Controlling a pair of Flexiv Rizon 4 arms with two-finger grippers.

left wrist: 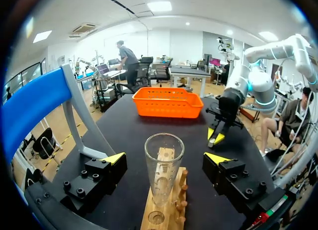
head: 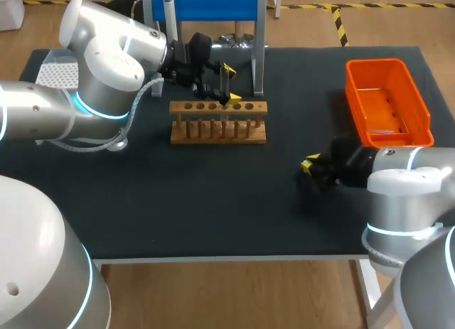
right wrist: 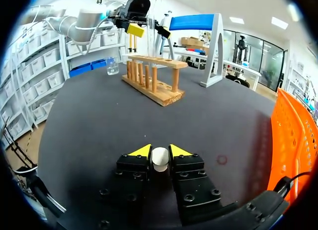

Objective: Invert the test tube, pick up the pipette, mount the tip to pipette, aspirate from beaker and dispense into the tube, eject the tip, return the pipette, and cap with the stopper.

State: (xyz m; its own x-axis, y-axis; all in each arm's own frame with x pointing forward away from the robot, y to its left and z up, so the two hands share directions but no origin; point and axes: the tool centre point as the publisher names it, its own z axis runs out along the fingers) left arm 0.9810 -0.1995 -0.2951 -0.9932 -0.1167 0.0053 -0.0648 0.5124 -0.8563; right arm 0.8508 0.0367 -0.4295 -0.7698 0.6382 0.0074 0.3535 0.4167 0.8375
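Note:
A clear glass test tube stands upright, mouth up, in a hole of the wooden rack. My left gripper is open around the tube, and its yellow-tipped fingers are well clear of the glass on both sides. Near the table's right front, my right gripper sits low over the black mat. Its fingers press a small white stopper from both sides. The head view shows that gripper and the stopper as a small white spot. Behind the rack, what looks like the pipette hangs on the blue stand.
An orange basket lies at the back right, close beside my right arm. A small glass beaker stands beyond the rack on the left side. A white tip box sits at the far left, behind my left arm.

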